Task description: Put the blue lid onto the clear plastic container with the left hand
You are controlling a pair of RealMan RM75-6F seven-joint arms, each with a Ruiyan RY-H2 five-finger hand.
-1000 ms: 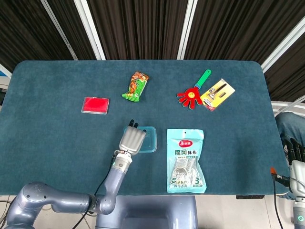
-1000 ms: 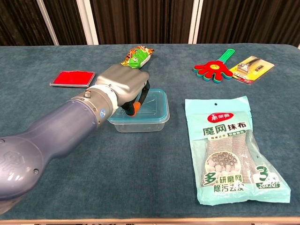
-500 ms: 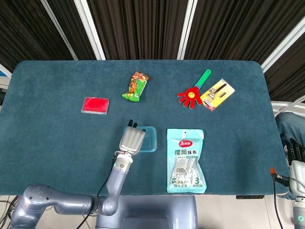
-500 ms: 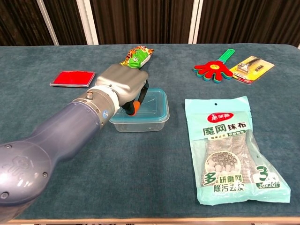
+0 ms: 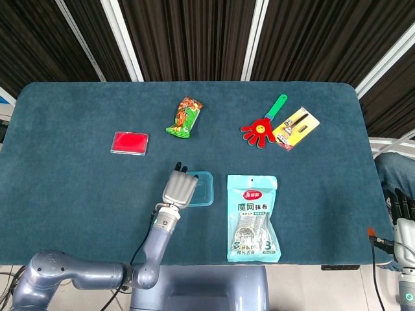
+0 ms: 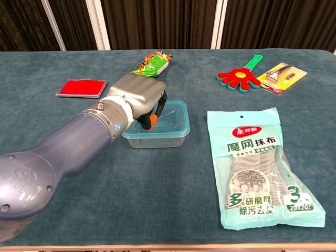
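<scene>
The clear plastic container (image 5: 203, 191) (image 6: 169, 131) stands near the table's middle, left of centre. The blue lid (image 6: 174, 112) lies flat on top of it. My left hand (image 5: 179, 189) (image 6: 137, 96) covers the lid's left part. Its fingers curl down over the lid and the thumb sits at the lid's near edge, so the hand holds the lid there. That side of the lid and container is hidden under the hand. My right hand (image 5: 403, 217) hangs off the table's right edge with its fingers apart, holding nothing.
A cleaning-cloth pouch (image 5: 253, 217) (image 6: 256, 168) lies just right of the container. Further back are a red flat box (image 5: 130, 142) (image 6: 81, 87), a snack packet (image 5: 185, 117) (image 6: 154, 63), a red hand clapper (image 5: 262, 126) (image 6: 239, 77) and a yellow card pack (image 5: 296, 127) (image 6: 282, 74).
Almost nothing has moved. My left forearm has shifted slightly, and the hand stays on the lid over the container.
</scene>
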